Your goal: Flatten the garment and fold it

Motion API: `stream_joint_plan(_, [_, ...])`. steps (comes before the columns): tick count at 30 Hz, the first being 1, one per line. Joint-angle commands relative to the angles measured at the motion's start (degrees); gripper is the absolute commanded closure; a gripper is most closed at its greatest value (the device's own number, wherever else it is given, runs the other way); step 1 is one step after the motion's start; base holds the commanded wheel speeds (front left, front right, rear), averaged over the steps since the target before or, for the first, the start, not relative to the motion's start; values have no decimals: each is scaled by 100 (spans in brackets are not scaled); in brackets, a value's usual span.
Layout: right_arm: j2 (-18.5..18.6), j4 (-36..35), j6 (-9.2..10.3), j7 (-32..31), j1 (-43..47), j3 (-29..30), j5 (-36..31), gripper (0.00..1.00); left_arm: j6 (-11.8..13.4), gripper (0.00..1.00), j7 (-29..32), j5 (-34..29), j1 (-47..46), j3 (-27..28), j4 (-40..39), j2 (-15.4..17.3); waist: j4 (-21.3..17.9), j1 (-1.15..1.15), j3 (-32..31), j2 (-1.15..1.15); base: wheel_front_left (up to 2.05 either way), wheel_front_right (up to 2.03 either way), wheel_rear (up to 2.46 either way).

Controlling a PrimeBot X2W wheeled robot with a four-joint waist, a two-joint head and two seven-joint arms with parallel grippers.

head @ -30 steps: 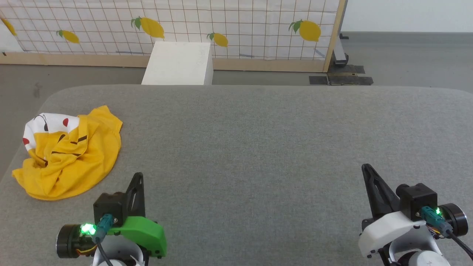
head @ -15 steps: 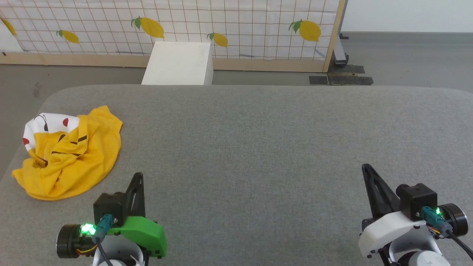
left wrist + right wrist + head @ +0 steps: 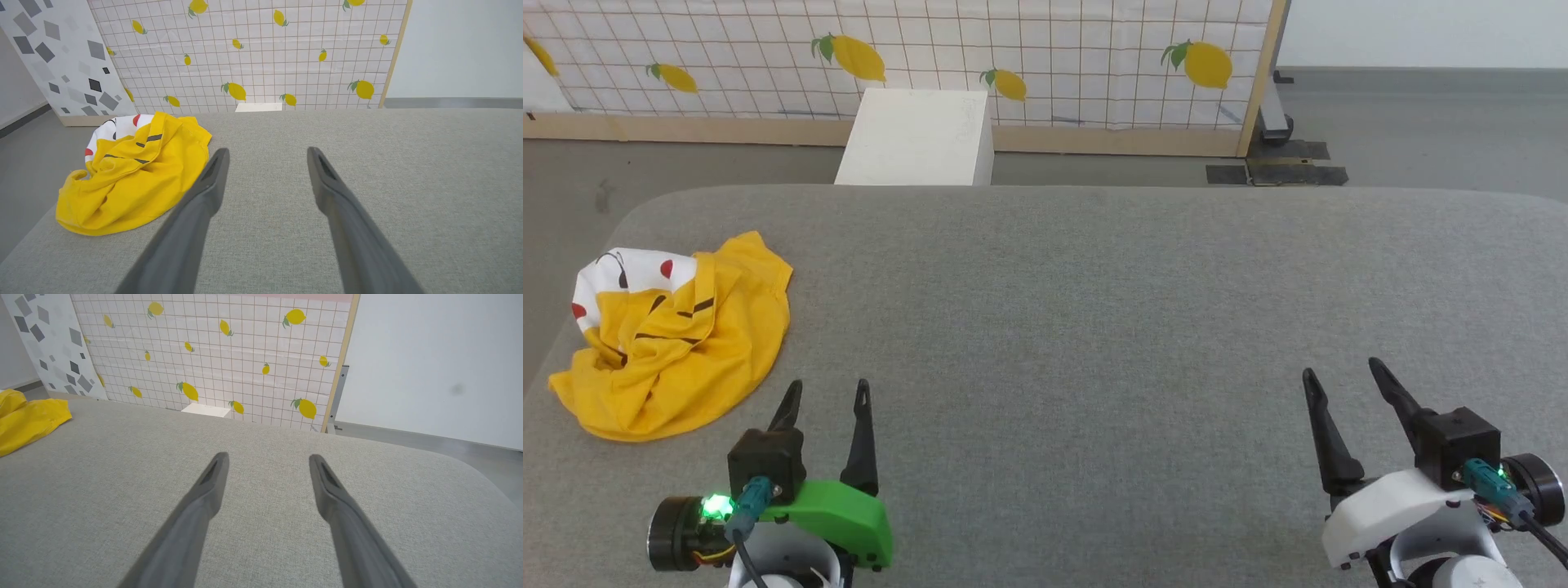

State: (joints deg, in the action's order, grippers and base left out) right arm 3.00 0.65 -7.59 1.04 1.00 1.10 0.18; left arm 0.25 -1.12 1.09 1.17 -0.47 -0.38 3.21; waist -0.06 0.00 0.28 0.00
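Shirt [image 3: 678,343] — yellow, crumpled heap on grey tabletop [image 3: 1094,310], near and ahead-left of the left jaws, well apart from the right jaws. Both jaws: spread wide, empty. Best handling — pinch an outer hem, not the bunched middle, and drag centreward.

garment [image 3: 678,351]: mustard-yellow T-shirt, white print with red dots and black stripes
state: crumpled, unfolded heap
place: grey surface [image 3: 1094,327], far left edge

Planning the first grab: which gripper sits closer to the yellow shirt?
The green-mounted left gripper, just beside the crumpled garment; the white-mounted right gripper is much farther away.
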Motion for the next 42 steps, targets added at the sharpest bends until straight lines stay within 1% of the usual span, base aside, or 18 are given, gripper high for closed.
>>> stream_joint_plan(1, [-2,34,1,59,-37,43,56,0,45,0,-58,26,44,7,-28,-4,0,0,8,0,0,0,0])
stream_joint_plan(11, [-3,89,2,177,-78,136,67,0,108,0,-176,78,50,9,-56,-6,73,0,49,0,0,0,0])
stream_joint_plan(19, [-4,136,2,271,-85,181,73,0,146,0,-270,120,94,18,-80,-8,254,0,36,0,0,0,0])
stream_joint_plan(29, [-5,215,3,390,-62,158,82,0,185,0,-387,163,211,62,-105,-11,607,0,-35,0,0,0,0])
stream_joint_plan(42, [-6,320,4,544,-87,66,112,0,246,0,-541,250,303,69,-158,-15,1176,0,11,0,0,0,0])
